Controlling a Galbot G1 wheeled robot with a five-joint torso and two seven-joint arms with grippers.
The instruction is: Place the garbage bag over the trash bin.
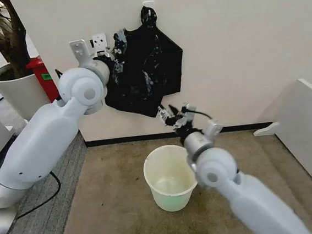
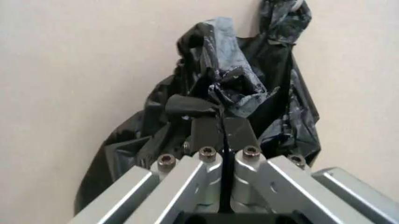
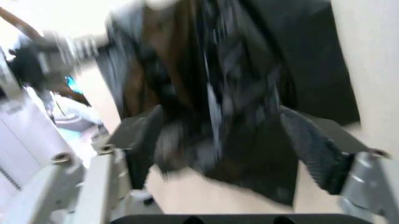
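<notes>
1. Nearest the lens, left wrist view: bolted silver finger mounts, then the left gripper (image 2: 221, 128) with dark pads pressed together on a bunched fold of the garbage bag (image 2: 249, 93). Plastic thin, glossy, heavily crinkled, spilling past the fingertips on both sides and well beyond them up the wall.
2. Bag top knotted and hung from a small white wall hook (image 1: 148, 5); body draped flat against the cream wall, lower edge sagging to a point.
3. Right gripper (image 3: 240, 140) spread wide, ribbed black pads standing well apart; bag's lower portion lying between and just beyond the fingers. Contact with the plastic impossible to judge; motion blur smears the folds.
4. Head view: right gripper (image 1: 173, 115) just under the bag's bottom corner; left gripper (image 1: 110, 59) at the bag's upper left edge, fingertips largely lost against the bag's black folds.
5. Trash bin (image 1: 170, 177): smooth cream-white plastic, round, tapering downward, rolled rim, faint green tint low down. Standing upright on brown carpet, below the right fingers and well apart from the bag.
6. Large white plant pot (image 1: 18, 91) and a red object at the far left, both partly cut off by the left arm.
</notes>
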